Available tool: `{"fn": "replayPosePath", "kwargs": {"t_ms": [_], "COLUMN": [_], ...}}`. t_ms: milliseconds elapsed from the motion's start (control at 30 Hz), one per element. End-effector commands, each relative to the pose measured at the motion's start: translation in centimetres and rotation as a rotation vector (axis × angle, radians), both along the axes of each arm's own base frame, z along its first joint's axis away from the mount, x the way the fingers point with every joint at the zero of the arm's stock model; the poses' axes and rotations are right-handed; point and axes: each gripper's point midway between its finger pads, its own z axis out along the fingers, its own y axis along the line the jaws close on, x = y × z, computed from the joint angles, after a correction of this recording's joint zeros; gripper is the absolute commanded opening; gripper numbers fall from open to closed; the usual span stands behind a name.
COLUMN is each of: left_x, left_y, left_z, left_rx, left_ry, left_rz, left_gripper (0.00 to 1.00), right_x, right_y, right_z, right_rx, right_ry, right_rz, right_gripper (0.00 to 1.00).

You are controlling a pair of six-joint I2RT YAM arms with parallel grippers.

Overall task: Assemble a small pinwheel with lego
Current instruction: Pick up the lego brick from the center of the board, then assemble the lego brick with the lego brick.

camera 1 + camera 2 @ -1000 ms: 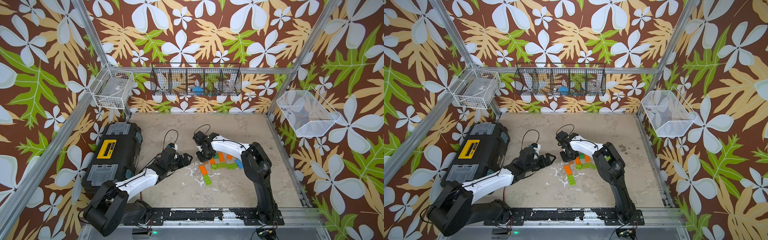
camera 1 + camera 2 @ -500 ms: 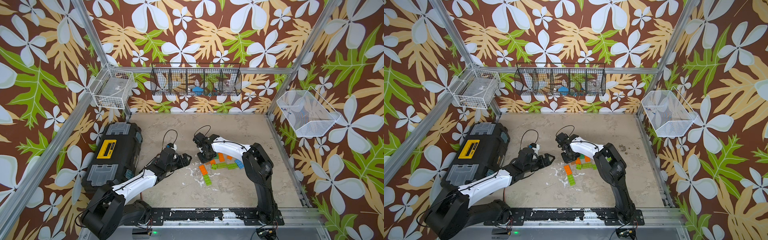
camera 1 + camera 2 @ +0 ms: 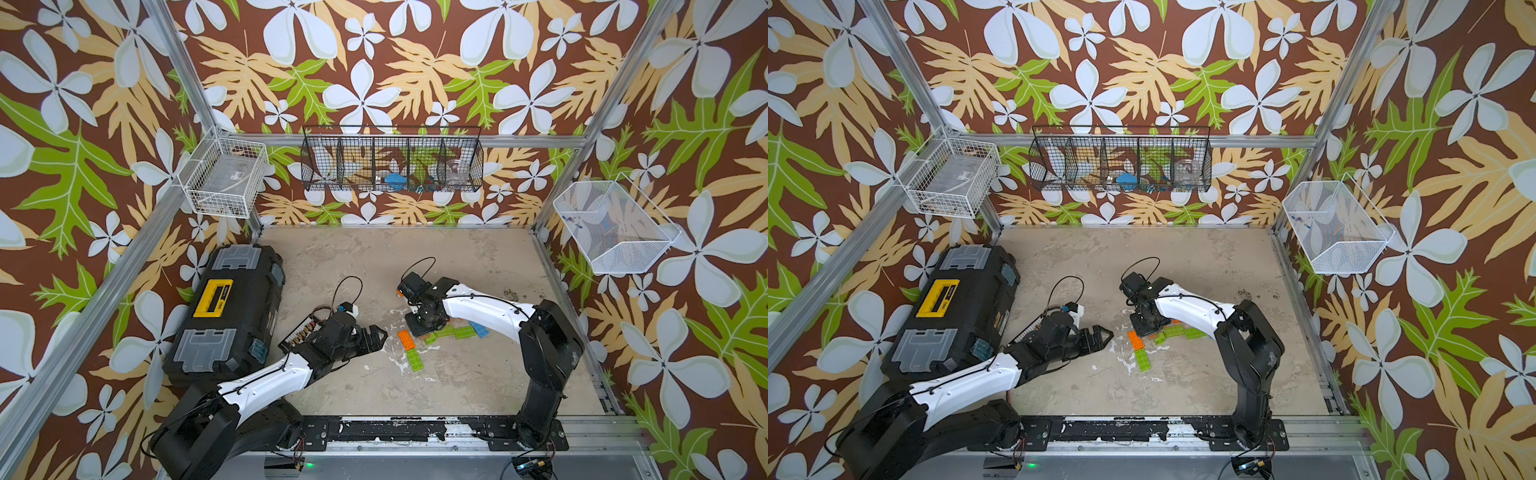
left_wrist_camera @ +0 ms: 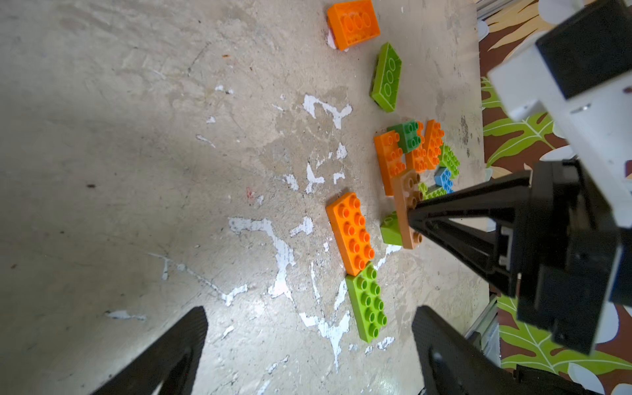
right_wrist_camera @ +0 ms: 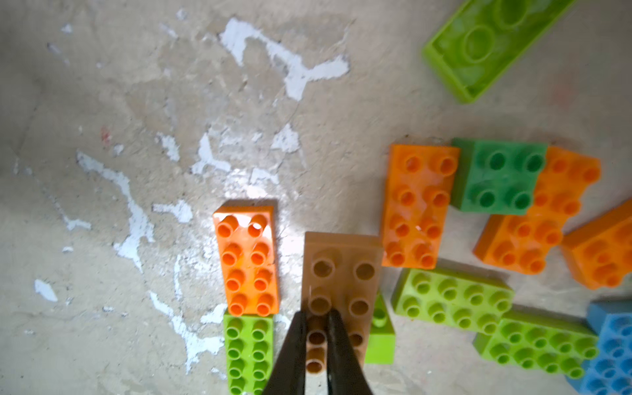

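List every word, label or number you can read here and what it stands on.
No text can be read.
Black toolbox, yellow handle: small dark marking, too small to read.
Clear item in white wire basket: label, blurred.
Lego: no print.

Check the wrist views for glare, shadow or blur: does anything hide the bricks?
Right wrist view: white glare on the end of one orange brick; the right gripper, shut on a stud of the brown brick, is soft. Left wrist view: the open left gripper is dark and blurred, shadow darkens part of the table, the bricks are sharp. Both top views: evenly lit.
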Motion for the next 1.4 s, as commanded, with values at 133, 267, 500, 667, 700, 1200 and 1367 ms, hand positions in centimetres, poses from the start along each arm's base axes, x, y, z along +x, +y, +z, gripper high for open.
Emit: {"fn": "replayPosePath", "kwargs": {"t_ms": [133, 267, 500, 667, 700, 1200, 1367], "left_x": [0.3, 0.2, 0.2, 0.2, 0.2, 0.0, -0.1], "left_y": [0.0, 0.0, 0.1, 0.1, 0.1, 0.3, 0.3], "left_z": [0.3, 0.2, 0.0, 0.0, 0.1, -0.2, -0.3], "left_rx": [-0.008, -0.008, -0.001, -0.001, -0.002, 0.0, -0.001], "left_ry": [-0.011, -0.01, -0.009, -0.009, -0.01, -0.006, -0.002], "left_rz": [0.012, 0.011, 0.01, 0.012, 0.013, 0.013, 0.014], "left_gripper": [0.96, 0.96, 0.97, 0.97, 0.97, 0.97, 0.97], "right_x": [-2.6, -2.7, -2.8, -3.1, -3.2, -4.3, -4.6], "right_y": [2.2, 2.3, 1.7, 1.6, 1.5, 0.5, -0.3], "right_z": [-0.4, -0.4, -1.3, -1.9, -2.1, -3.6, -4.0], "right_rx": [0.053, 0.066, 0.044, 0.041, 0.037, -0.025, -0.055], "right_ry": [0.047, 0.044, 0.041, 0.058, 0.06, 0.085, 0.083], "right_rz": [0.015, -0.007, -0.034, -0.032, -0.033, 0.001, 0.004], "right_gripper": [0.15, 0.15, 0.15, 0.15, 0.15, 0.16, 0.16]}}
